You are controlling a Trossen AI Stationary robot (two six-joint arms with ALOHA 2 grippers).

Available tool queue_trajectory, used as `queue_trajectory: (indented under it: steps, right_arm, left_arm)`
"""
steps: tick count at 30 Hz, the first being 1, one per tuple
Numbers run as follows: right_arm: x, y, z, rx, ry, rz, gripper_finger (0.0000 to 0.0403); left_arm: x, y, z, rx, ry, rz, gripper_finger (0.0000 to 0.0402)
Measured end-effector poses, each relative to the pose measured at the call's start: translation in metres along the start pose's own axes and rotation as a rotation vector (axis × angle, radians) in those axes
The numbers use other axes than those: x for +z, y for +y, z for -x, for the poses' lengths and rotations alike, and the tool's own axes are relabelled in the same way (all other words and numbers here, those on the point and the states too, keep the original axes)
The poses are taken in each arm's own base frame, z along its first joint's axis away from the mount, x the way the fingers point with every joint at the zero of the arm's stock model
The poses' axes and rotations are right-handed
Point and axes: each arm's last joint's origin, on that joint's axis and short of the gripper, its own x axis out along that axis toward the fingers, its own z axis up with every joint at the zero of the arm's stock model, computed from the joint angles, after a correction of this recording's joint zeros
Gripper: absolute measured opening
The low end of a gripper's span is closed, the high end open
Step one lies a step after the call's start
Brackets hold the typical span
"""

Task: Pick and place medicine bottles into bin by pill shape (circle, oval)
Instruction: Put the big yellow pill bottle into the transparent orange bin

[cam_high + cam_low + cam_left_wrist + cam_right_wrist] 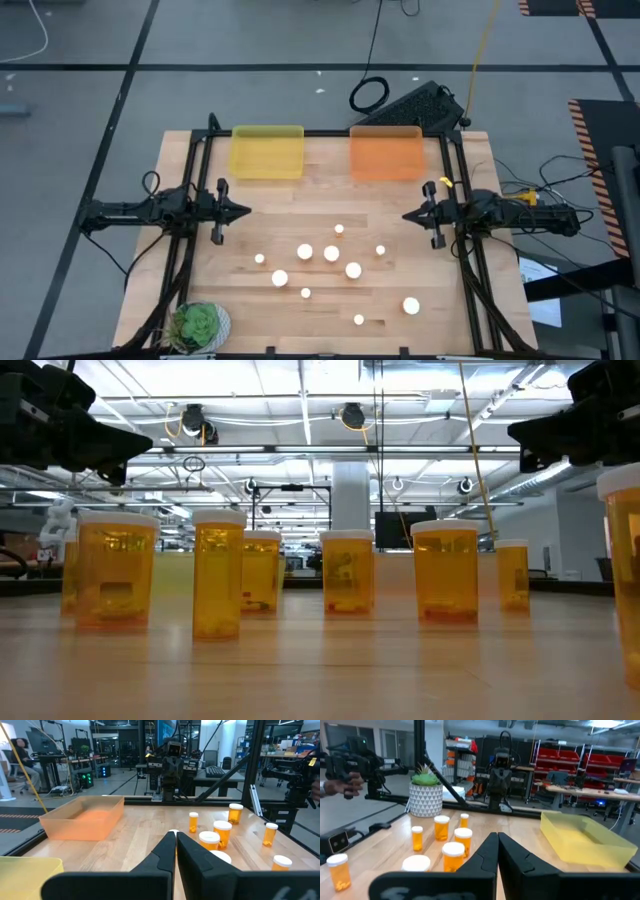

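Observation:
Several amber medicine bottles (330, 254) with white caps stand upright on the wooden table, spread over its middle and near right; the low view shows them in a row (218, 573). A yellow bin (266, 151) and an orange bin (386, 153) sit at the far edge. My left gripper (246, 211) hovers shut at the table's left side, pointing right, its fingertips (176, 836) together. My right gripper (407, 215) hovers shut at the right side, pointing left, fingertips (497, 838) together. Neither touches a bottle.
A potted green plant (198, 325) in a white patterned pot stands at the near left corner. A black metal frame (200, 170) runs along the table's left, right and far sides. A dark monitor-like panel stands raised beyond the far edge.

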Motion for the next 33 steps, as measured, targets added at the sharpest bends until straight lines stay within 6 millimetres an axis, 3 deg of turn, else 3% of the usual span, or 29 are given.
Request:
queue_trajectory:
  steps: [6,15,20,24,33]
  right_arm:
    - [0.002,0.000,0.000,-0.002,0.005,0.024,0.0000]
    - [0.069,-0.008,0.003,-0.088,-0.090,0.039,0.0000]
    - [0.107,-0.011,-0.003,-0.081,-0.021,0.034,0.0000]
    - [0.134,-0.015,-0.015,-0.073,0.066,0.000,0.0000]
    - [0.169,-0.022,-0.058,-0.063,0.303,-0.068,0.0000]
  left_arm:
    - [0.000,0.000,0.000,0.000,-0.004,0.002,0.0019]
    - [0.002,0.000,0.000,0.009,-0.018,0.002,0.0019]
    - [0.002,0.000,0.000,0.010,-0.018,0.010,0.0019]
    - [0.002,0.000,0.000,0.009,-0.018,0.039,0.0019]
    - [0.001,0.000,0.000,-0.003,-0.012,0.073,0.0019]
